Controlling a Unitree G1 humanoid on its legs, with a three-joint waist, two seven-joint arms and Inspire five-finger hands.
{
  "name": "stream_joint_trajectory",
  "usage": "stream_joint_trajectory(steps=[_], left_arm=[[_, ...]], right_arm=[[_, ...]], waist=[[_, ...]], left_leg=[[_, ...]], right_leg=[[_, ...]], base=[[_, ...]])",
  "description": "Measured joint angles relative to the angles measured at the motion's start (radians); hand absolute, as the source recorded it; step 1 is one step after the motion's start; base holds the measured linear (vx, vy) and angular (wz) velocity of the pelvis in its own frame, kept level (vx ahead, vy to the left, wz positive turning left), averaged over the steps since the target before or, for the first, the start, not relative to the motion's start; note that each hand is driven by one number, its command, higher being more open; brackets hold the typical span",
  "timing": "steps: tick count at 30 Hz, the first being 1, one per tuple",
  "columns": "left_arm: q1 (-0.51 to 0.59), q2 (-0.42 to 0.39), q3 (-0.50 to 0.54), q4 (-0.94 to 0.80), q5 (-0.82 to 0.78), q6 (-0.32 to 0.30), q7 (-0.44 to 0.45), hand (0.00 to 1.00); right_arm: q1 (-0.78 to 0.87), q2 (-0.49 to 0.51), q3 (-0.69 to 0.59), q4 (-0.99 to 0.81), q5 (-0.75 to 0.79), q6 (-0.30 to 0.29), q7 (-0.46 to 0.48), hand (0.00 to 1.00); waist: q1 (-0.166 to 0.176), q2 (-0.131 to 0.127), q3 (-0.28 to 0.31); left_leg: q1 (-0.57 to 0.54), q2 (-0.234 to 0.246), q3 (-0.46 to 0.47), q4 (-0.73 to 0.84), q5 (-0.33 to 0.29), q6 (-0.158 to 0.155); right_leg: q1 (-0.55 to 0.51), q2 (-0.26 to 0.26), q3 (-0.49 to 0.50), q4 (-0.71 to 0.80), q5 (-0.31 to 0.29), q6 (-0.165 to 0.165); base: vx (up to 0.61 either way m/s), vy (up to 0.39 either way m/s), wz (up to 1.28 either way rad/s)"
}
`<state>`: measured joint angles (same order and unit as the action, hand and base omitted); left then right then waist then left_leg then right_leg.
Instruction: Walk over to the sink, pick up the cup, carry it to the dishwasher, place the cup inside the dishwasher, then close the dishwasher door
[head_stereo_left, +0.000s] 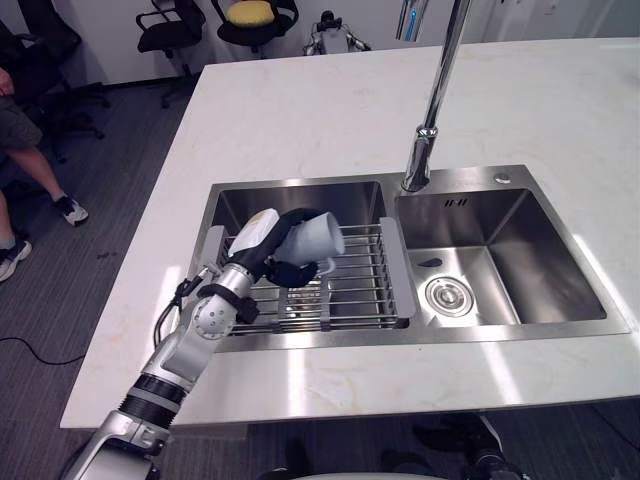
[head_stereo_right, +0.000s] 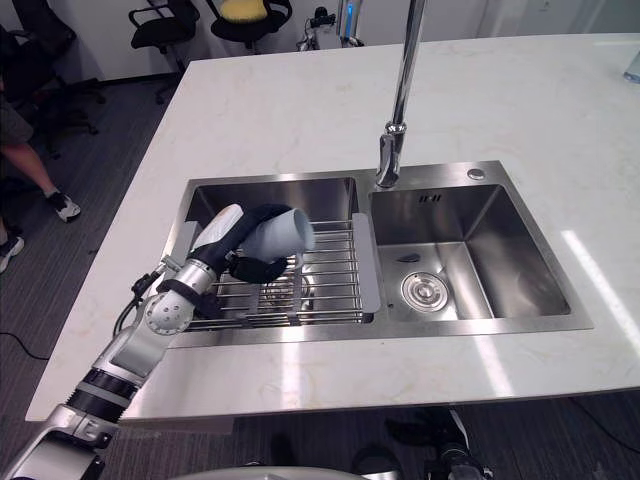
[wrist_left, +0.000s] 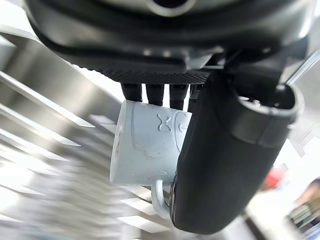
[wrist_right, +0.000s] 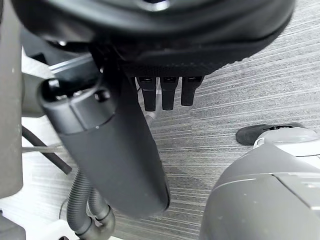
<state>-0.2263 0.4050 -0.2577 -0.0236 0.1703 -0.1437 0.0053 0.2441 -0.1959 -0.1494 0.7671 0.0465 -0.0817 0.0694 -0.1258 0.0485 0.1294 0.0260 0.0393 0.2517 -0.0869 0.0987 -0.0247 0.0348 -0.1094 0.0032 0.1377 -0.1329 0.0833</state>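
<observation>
The left hand (head_stereo_left: 270, 248) has its fingers (wrist_left: 155, 93) and thumb wrapped round the white cup (head_stereo_left: 314, 238) so it won't drop. The cup is tipped sideways just over the wire rack (head_stereo_left: 365, 290) in the sink (head_stereo_left: 300, 195). The right hand (wrist_right: 112, 160) hangs low; its fingers are open

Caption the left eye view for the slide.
Left hand grips the cup over the wire rack in the sink's left basin.

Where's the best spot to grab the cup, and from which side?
Round its wide body, from the side away from the handle, as the left hand does now. The cup lies tipped sideways over the rack, handle hanging below, a loop probably too small for those fingers.
</observation>
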Motion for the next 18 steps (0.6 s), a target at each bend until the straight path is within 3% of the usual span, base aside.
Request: stream_joint_trajectory(steps=[8, 12, 18], left_arm=[[0.181, -0.187, 0.039, -0.184, -0.339, -0.023, 0.041, 0.30], [0.237, -0.232, 0.038, -0.217, -0.411, -0.024, 0.042, 0.30], [0.283, -0.278, 0.013, -0.290, -0.456, -0.024, 0.041, 0.30]], right_arm=[[0.002, 0.011, -0.003, -0.013, 0.047, 0.001, -0.012, 0.90], [0.008, 0.032, -0.024, -0.039, 0.059, 0.001, -0.026, 0.90], [0.014, 0.066, -0.037, -0.099, 0.130, 0.002, -0.047, 0.90]], waist=[[0.004, 0.000, 0.000], [0.006, -0.003, 0.002], [0.026, -0.024, 0.015]], left_leg=[[0.025, 0.017, 0.046, 0.000, -0.013, -0.012], [0.030, 0.022, 0.073, 0.013, -0.026, -0.013], [-0.029, 0.052, 0.125, 0.148, -0.106, -0.010]], right_leg=[[-0.003, 0.017, 0.045, 0.004, -0.001, -0.002], [-0.007, 0.020, 0.074, 0.008, 0.000, -0.002], [-0.057, 0.028, 0.141, 0.054, 0.009, 0.013]], base=[[-0.01, -0.014, -0.17], [0.03, -0.012, -0.24], [0.02, -0.008, -0.31]])
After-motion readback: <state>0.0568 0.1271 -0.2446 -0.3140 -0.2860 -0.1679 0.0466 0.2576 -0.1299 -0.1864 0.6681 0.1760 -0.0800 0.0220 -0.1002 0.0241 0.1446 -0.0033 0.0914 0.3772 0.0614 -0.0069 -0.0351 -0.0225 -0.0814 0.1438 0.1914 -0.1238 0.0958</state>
